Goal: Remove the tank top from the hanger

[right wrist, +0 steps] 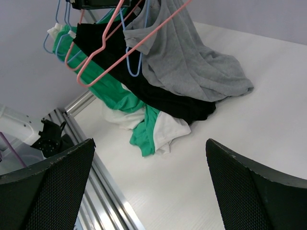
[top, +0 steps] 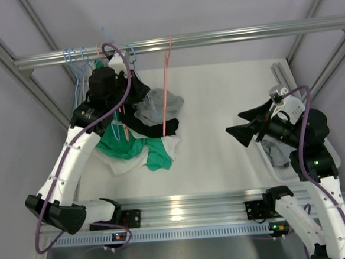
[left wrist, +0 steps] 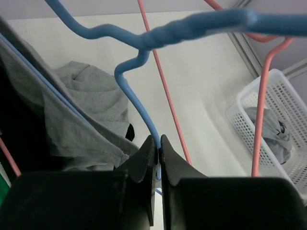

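Checking the top view: left gripper (left wrist: 159,143) is up at 10 o'clock under the rail (top: 213,37), jaws pinched tight on the blue hanger (left wrist: 192,29) wire. Wire sits right between the fingertips.

Grey tank top (right wrist: 192,62) hangs at 10 o'clock on the table (top: 218,102), just right of the left gripper. Upper part is up among the hangers and the lower hem is pooled on the table surface. In the right wrist view a blue loop shows at its neck opening; in the left wrist view a blue wire runs along its edge. Can't tell how much of it the hanger carries.

Black tank top (right wrist: 144,91) is directly under the grey one, touching it. Green garment (right wrist: 141,138) and white garment (right wrist: 168,129) lie below that, toward 8 o'clock, ends on the table.

Pink hanger (top: 166,88) hangs bare off the rail near 12 o'clock, just right of the grey top.

Right gripper (right wrist: 150,143) sits at 3 o'clock, well apart from the clothes, jaws spread wide, nothing between them, pointing toward 9 o'clock at the pile.

White basket (left wrist: 288,96) sits at 4 o'clock under the right arm, with a grey cloth (left wrist: 276,134) inside.
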### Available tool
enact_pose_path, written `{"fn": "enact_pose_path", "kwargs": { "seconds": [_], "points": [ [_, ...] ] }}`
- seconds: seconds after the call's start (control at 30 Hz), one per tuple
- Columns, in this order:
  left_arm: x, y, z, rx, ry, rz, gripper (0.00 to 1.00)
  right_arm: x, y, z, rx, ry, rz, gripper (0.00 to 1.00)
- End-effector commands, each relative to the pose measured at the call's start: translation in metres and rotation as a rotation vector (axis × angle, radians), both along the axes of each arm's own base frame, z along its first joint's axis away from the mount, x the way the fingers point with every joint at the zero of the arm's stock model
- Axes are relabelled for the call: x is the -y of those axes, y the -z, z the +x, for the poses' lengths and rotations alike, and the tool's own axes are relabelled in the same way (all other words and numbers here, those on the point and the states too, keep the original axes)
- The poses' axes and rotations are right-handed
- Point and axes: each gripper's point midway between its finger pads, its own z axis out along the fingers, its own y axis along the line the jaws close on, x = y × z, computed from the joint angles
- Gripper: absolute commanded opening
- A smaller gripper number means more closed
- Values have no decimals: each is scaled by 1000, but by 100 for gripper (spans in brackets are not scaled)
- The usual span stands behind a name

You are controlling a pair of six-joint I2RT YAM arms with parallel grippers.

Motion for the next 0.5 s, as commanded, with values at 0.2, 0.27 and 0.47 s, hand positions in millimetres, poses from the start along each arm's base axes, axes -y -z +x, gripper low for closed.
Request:
{"fn": "enact_pose_path", "kwargs": {
  "seconds": [0.2,0.27,0.47],
  "points": [
    [2,-71,-7,153,82,-17,0,-4,-17,0,85,-22,7,96],
    [5,-79,-5,166,90,-19,0,-3,-17,-1,89,-18,8,96],
    [8,-72,4,136,99,11,0,-3,-14,-5,94,-16,7,96]
  ]
}}
